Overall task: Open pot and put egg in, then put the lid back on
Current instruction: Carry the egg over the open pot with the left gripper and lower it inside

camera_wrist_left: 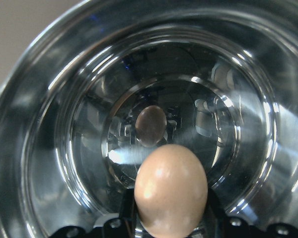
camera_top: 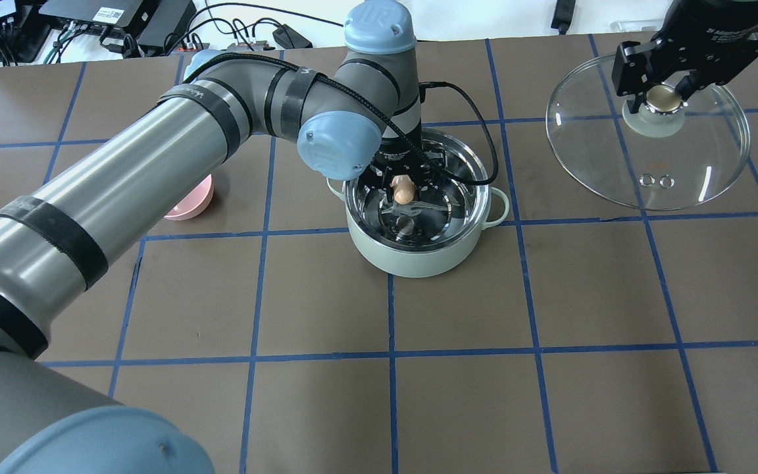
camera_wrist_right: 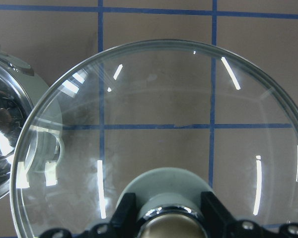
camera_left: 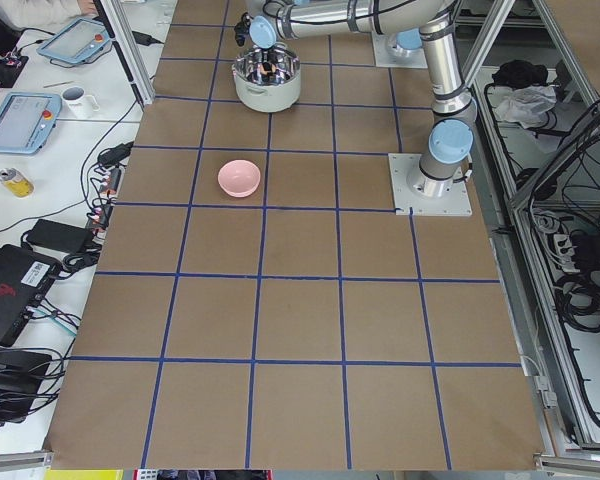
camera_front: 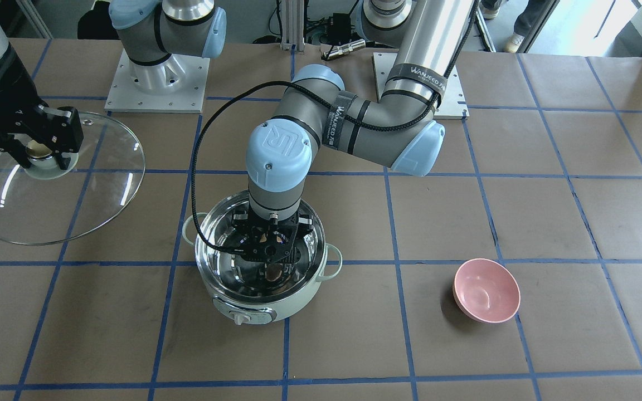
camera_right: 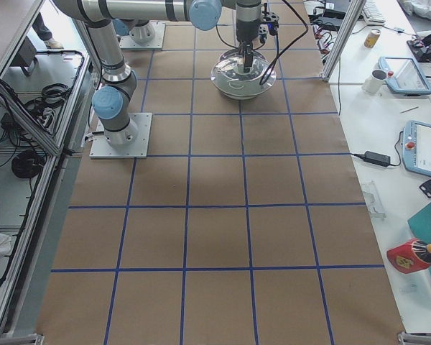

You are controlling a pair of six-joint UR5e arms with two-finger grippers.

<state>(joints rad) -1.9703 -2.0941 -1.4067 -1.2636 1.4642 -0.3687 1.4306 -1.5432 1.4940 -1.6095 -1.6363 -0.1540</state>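
Egg [camera_wrist_left: 170,188] pinched in left gripper [camera_top: 404,187], long axis near horizontal, pot [camera_top: 418,260] floor directly below (lid [camera_top: 603,158] clamped aside in right gripper [camera_top: 663,97]).

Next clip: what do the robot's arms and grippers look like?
Both arms are silver-grey tubes with pale blue joint caps. The left arm carries black straps with white lettering, a black braided cable and a UR logo on one cap. The left gripper and right gripper are black.

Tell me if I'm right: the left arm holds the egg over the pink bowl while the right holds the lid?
Not the bowl: the overhead view shows the left gripper holding the egg over the pot. The rest is right.
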